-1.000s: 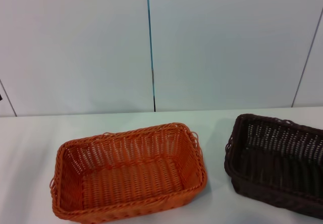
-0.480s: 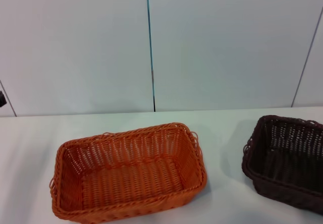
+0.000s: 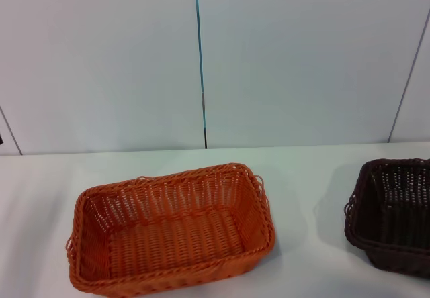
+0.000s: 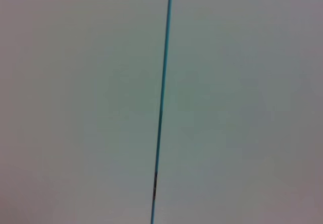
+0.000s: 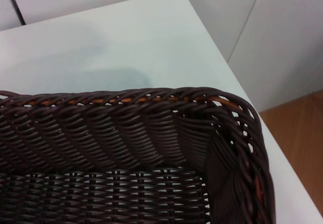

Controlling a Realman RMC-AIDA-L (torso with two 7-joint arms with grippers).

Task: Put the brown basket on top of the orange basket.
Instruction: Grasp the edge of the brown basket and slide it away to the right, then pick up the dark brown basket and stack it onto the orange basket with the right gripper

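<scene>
The orange basket [image 3: 171, 227] sits on the white table [image 3: 302, 177], left of centre in the head view, open side up and empty. The brown basket [image 3: 396, 214] is at the far right of the head view, partly cut off by the edge. The right wrist view shows the brown basket's braided rim and one corner [image 5: 151, 113] from close above, with the table's rounded corner beyond it. Neither gripper shows in any view. The left wrist view shows only the wall.
A white panelled wall with a thin blue seam [image 3: 200, 63] stands behind the table. The table's right edge and rounded corner [image 5: 192, 12] are close to the brown basket, with wooden floor [image 5: 303, 148] below.
The brown basket has moved steadily to the right, farther from the orange basket and partly out of the head view. The orange basket has not moved.
</scene>
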